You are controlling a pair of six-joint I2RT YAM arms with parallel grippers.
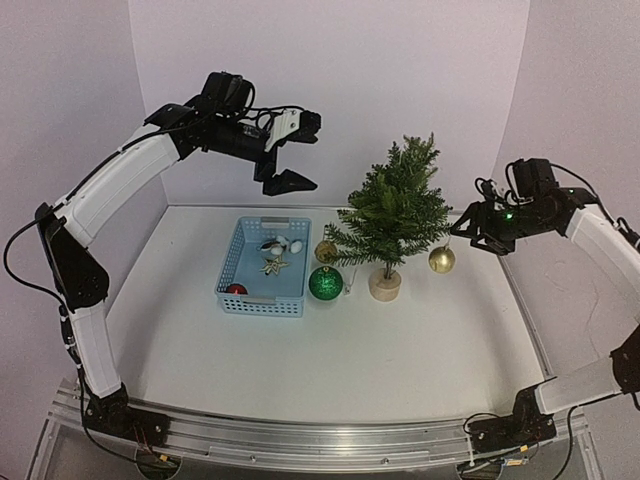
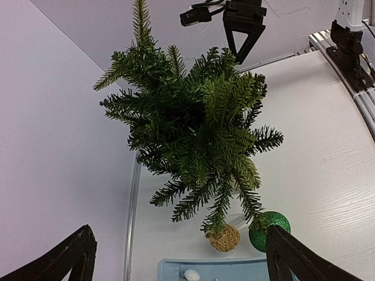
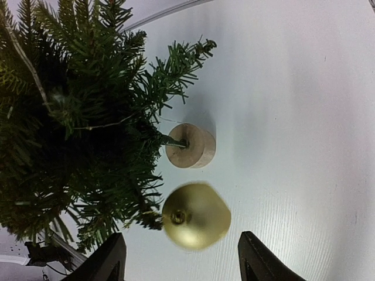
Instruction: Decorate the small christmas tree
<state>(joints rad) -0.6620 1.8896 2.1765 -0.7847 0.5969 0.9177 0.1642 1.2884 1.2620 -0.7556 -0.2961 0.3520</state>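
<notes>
The small christmas tree (image 1: 392, 205) stands on its round wooden base (image 1: 384, 285) right of the blue basket (image 1: 250, 300). A gold ball (image 1: 441, 259) hangs from a low branch on the tree's right side. It looks blurred in the right wrist view (image 3: 196, 215). My right gripper (image 1: 470, 232) is open just right of that ball, and neither finger (image 3: 258, 260) touches it. A green glitter ball (image 1: 325, 283) and a wicker ball (image 1: 326, 251) sit at the tree's left. My left gripper (image 1: 285, 160) is open and empty, raised above the basket.
The basket holds a red ball (image 1: 236, 290), a star ornament (image 1: 272, 265) and pale ornaments (image 1: 278, 245). White walls close the back and both sides. In the left wrist view the right gripper (image 2: 243, 29) shows beyond the tree (image 2: 193, 129).
</notes>
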